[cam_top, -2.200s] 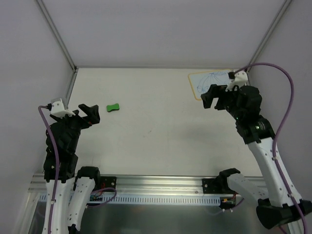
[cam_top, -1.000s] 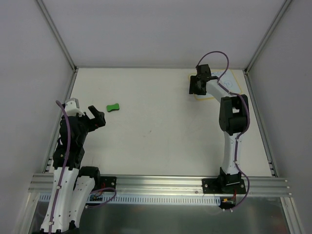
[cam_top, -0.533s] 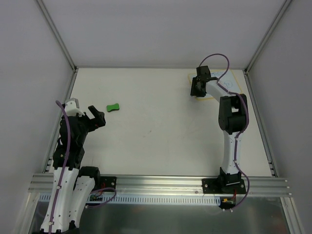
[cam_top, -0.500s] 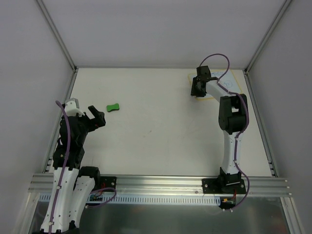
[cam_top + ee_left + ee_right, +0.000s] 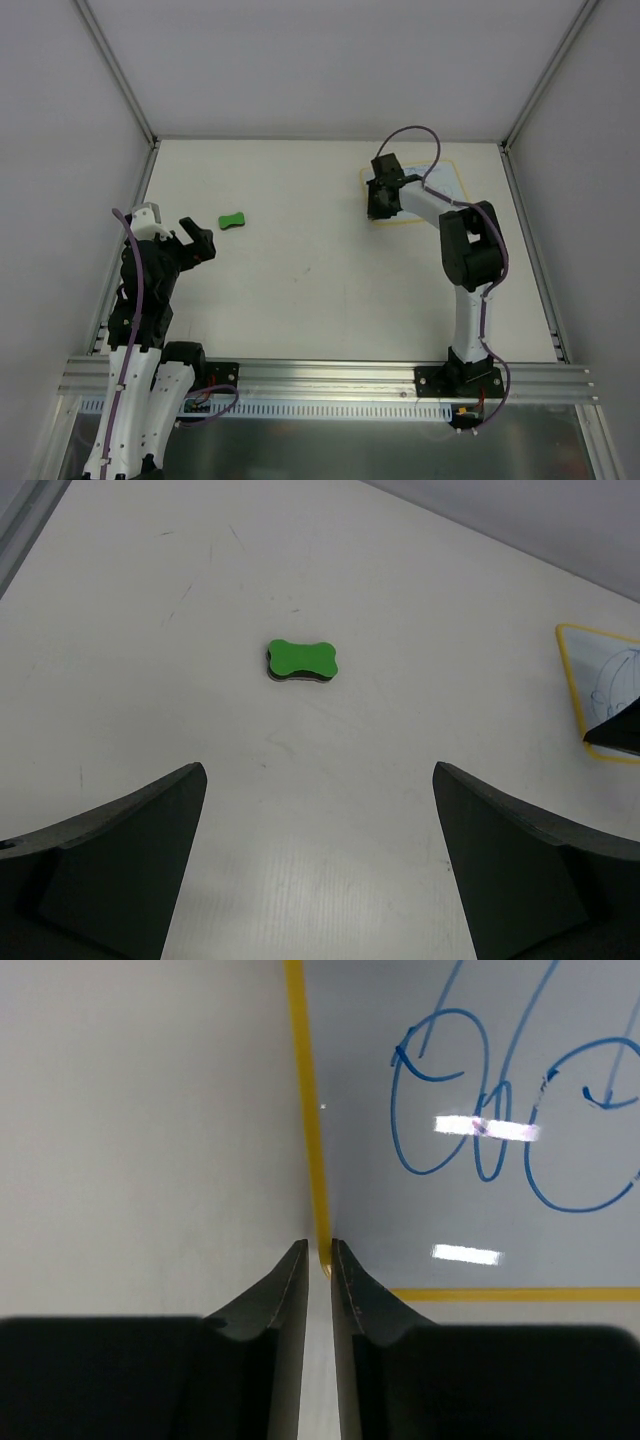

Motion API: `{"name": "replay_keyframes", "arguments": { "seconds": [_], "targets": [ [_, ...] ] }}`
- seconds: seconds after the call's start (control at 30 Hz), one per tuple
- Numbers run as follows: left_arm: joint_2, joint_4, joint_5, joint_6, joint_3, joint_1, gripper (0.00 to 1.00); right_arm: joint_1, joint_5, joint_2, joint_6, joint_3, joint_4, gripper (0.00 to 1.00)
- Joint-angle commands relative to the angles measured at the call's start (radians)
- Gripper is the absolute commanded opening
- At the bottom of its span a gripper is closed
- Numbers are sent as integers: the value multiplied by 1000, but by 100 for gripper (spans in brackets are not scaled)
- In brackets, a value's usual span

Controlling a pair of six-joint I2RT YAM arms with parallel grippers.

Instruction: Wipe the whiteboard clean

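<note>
The whiteboard (image 5: pixel 448 182) lies flat at the far right of the table, yellow-rimmed, with blue scribbled loops on its face (image 5: pixel 480 1080). My right gripper (image 5: pixel 378 205) is at its near left corner. In the right wrist view the two fingers (image 5: pixel 319 1250) pinch the yellow rim at that corner. The left wrist view shows the whiteboard (image 5: pixel 605 695) at the right edge. A green eraser block (image 5: pixel 232 220) lies on the table at the far left, also seen as the eraser (image 5: pixel 301 661) ahead of my left gripper (image 5: pixel 318 780). That left gripper (image 5: pixel 190 240) hangs wide open and holds nothing.
Grey walls enclose the white table (image 5: pixel 300 270) on three sides. An aluminium rail (image 5: pixel 320 375) with the arm bases runs along the near edge. A purple cable (image 5: pixel 415 135) loops above the right wrist.
The right gripper's fingers have closed onto the whiteboard's rim, and the board has slid left toward the table's middle with the gripper. The left arm has lowered a little.
</note>
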Motion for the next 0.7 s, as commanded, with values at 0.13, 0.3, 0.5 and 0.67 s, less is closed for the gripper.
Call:
{"name": "replay_keyframes", "arguments": {
  "seconds": [0.13,0.3,0.5,0.67],
  "targets": [
    [-22,18,-19,-13,-10,7,99,301,-101,-65,114,-65,-215,20],
    [-31,17,-22,-10,-13,7,99,456,-222,-28,186,-31,-220,21],
    [-31,15,-33,-11,-13,7,99,598,-315,41,183,111,-220,23],
    [-22,14,-40,-13,-8,7,99,618,-277,0,125,203,-221,33]
  ]
}}
